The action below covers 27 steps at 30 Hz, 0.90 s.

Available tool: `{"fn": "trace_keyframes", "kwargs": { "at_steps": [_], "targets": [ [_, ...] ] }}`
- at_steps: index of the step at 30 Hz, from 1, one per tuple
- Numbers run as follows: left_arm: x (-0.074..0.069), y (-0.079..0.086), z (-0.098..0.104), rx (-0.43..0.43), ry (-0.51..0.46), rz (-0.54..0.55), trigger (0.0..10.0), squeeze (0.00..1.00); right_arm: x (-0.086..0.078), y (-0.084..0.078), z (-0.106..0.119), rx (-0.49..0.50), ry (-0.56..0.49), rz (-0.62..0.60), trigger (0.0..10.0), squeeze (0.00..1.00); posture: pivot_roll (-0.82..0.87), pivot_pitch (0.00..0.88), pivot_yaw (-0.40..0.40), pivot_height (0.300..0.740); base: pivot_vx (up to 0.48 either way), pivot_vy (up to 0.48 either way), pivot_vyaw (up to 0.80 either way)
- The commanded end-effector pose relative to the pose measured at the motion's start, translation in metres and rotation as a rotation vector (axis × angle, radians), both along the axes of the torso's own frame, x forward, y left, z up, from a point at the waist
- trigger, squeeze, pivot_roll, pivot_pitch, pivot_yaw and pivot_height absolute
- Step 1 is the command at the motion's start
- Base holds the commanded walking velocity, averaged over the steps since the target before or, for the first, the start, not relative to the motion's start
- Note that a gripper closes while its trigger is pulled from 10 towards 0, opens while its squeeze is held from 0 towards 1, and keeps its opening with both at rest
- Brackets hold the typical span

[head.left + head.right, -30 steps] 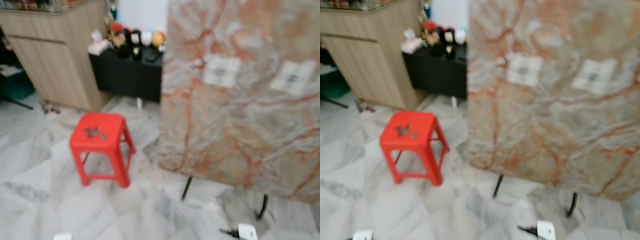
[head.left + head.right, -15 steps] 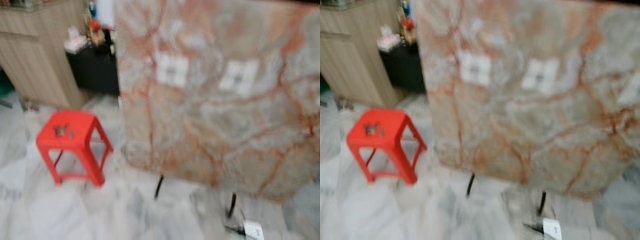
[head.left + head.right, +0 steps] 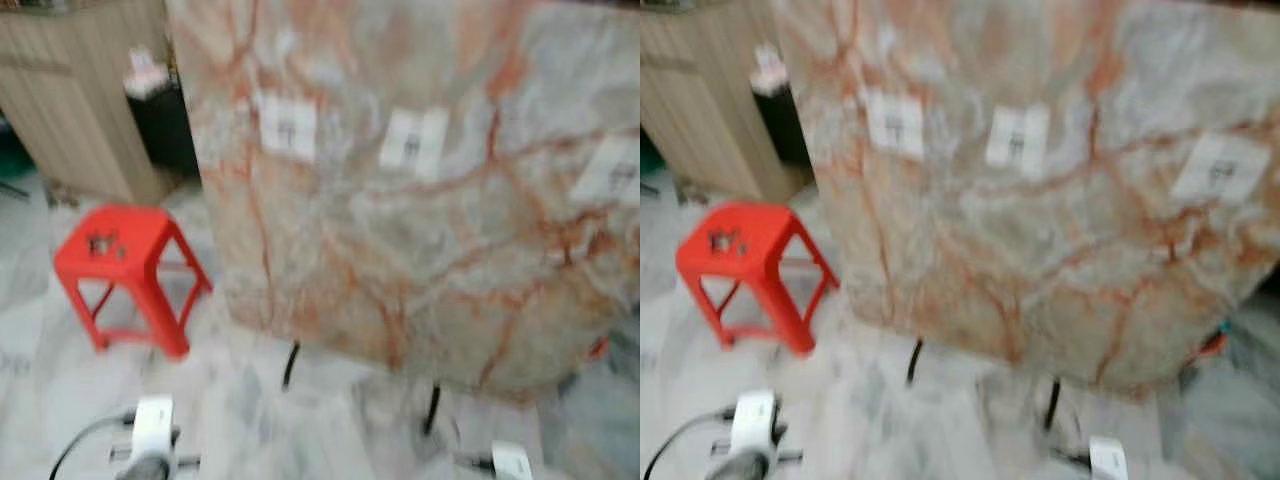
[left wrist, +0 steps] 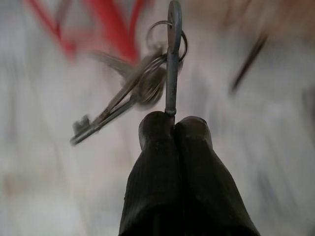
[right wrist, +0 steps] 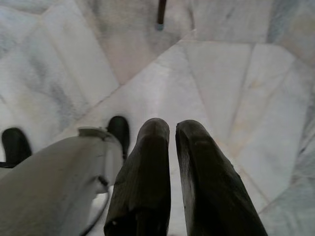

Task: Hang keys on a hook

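**Keys pinched in left gripper, marble board ahead**

Item 1. Left gripper [image 4: 173, 123]: two black fingers pressed together, clamping the lower end of a thin dark metal piece that stands up from the fingertips. The keys [image 4: 125, 98] hang from a ring at the top of that piece and swing out toward 9 o'clock in the wrist view, blurred. Held above the floor, touching nothing else.

Item 2. Left arm's wrist [image 3: 152, 430]: white housing with a dark cable, at 7 o'clock in the head views, well above the floor.

Item 3. Right gripper [image 5: 171, 135]: fingers nearly together with only a narrow slit between them, nothing in it. It points down at the pale marble floor [image 5: 221, 88]. Beside it shows a silver leg of the robot ending in a black foot [image 5: 118, 129].

Item 4. Marble-patterned board [image 3: 420, 200]: large, grey with orange veins, taking up the centre and the 3 o'clock side of the head views. It stands on thin black legs [image 3: 290, 365]. Three pale square plates [image 3: 288, 127] are fixed across its upper part; whether they bear hooks is too blurred to tell.

Item 5. Red plastic stool [image 3: 118, 275]: at 9 o'clock, on the floor, just beside the board's edge. Small dark items lie on its seat.

Item 6. Wooden cabinet [image 3: 80, 110]: at 10 o'clock, behind the stool.
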State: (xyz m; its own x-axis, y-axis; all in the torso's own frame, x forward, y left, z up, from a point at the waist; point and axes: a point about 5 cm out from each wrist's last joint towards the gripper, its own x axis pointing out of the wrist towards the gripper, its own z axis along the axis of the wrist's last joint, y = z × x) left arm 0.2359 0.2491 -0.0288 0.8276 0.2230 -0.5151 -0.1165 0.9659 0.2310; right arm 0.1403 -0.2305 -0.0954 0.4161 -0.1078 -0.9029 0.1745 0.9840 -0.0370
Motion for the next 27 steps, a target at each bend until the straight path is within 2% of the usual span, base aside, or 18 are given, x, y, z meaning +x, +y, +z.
{"fn": "trace_keyframes", "kwargs": {
  "at_steps": [1,5,7,15,17,21,23,25,27],
  "targets": [
    [0.021,-0.002,0.028,0.069,-0.145,-0.074,10.0,0.0,0.006,-0.001,0.002,-0.006,-0.014,0.019,10.0,0.0,0.03,0.0,-0.065,0.74,0.0,0.0,0.0],
    [0.031,-0.02,0.069,0.063,-0.326,-0.156,10.0,0.0,0.007,-0.001,0.003,-0.008,-0.015,0.029,10.0,0.0,0.04,0.0,-0.069,0.74,0.0,0.0,0.0],
    [0.033,-0.027,0.085,0.074,-0.383,-0.193,10.0,0.0,0.007,-0.001,0.003,-0.009,-0.015,0.034,10.0,0.0,0.04,0.0,-0.071,0.74,0.0,0.0,0.0],
    [0.038,-0.043,0.127,0.084,-0.508,-0.3,10.0,0.0,0.007,-0.002,0.003,-0.011,-0.013,0.043,10.0,0.0,0.05,0.0,-0.071,0.74,0.0,0.0,0.0],
    [0.028,-0.046,0.127,0.091,-0.487,-0.354,10.0,0.0,0.006,-0.002,0.003,-0.011,-0.012,0.044,10.0,0.0,0.04,0.0,-0.068,0.74,0.0,0.0,0.0],
    [0.021,-0.044,0.122,0.11,-0.452,-0.366,10.0,0.0,0.006,-0.002,0.003,-0.011,-0.011,0.043,10.0,0.0,0.04,0.0,-0.065,0.74,0.0,0.0,0.0],
    [0.015,-0.038,0.119,0.146,-0.425,-0.359,10.0,0.0,0.005,-0.003,0.003,-0.013,-0.01,0.042,10.0,0.0,0.04,0.0,-0.067,0.74,0.0,0.0,0.0],
    [0.013,-0.037,0.119,0.157,-0.419,-0.357,10.0,0.0,0.005,-0.003,0.003,-0.013,-0.01,0.043,10.0,0.0,0.04,0.0,-0.067,0.74,0.0,0.0,0.0],
    [0.019,-0.037,0.124,0.168,-0.446,-0.323,10.0,0.0,0.005,-0.004,0.003,-0.017,-0.005,0.05,10.0,0.0,0.05,0.0,-0.074,0.74,0.0,0.0,0.0]
  ]
}}
